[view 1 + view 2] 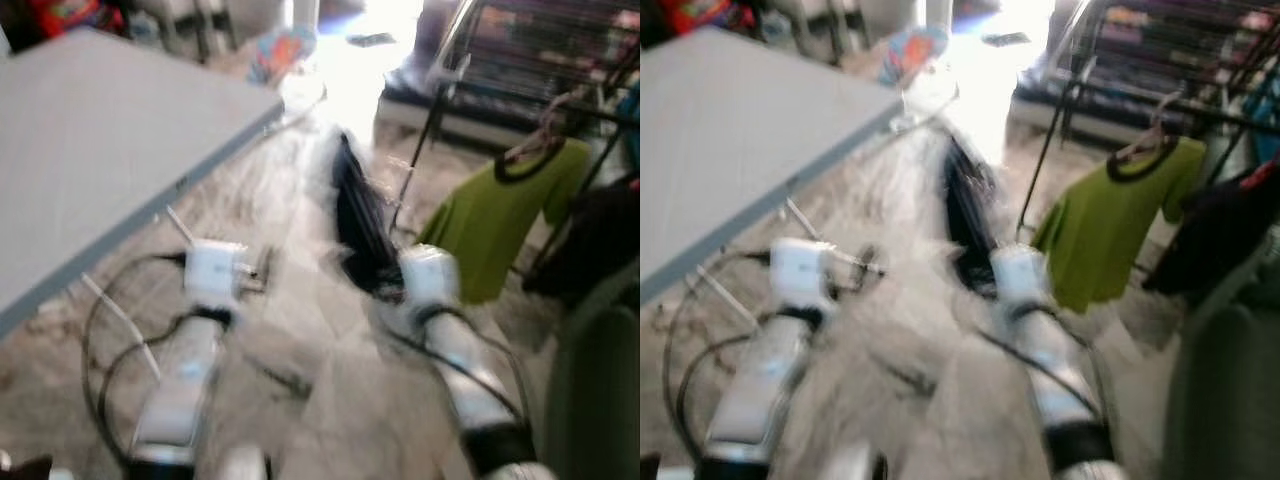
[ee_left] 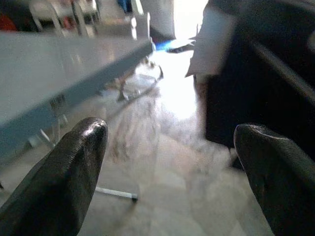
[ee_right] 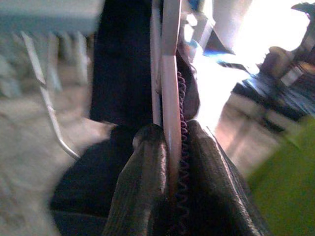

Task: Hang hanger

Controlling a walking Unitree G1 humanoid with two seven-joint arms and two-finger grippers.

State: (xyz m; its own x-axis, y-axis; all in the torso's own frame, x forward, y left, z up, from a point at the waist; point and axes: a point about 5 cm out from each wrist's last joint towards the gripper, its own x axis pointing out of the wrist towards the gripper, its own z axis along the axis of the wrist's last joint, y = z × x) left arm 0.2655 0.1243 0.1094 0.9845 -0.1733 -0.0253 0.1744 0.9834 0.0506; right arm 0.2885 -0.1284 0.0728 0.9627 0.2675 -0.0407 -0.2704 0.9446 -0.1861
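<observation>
The robot is carrying its load toward the clothes rack (image 1: 560, 110), which stands at about two o'clock ahead of it. The right gripper (image 3: 170, 162) is clamped tight on a pale hanger (image 3: 170, 88), with a dark garment (image 1: 360, 215) draped from it and trailing ahead at twelve o'clock. The left gripper (image 2: 170, 167) has its fingers spread wide apart, holding nothing, low beside the grey table (image 1: 90, 160) at ten o'clock. A green shirt (image 1: 500, 215) already hangs on the rack. Next, I'd judge, the right arm must lift the hanger's hook up over the rail. Everything is smeared by motion; the hook itself is cut off, and the rail is hard to trace.
</observation>
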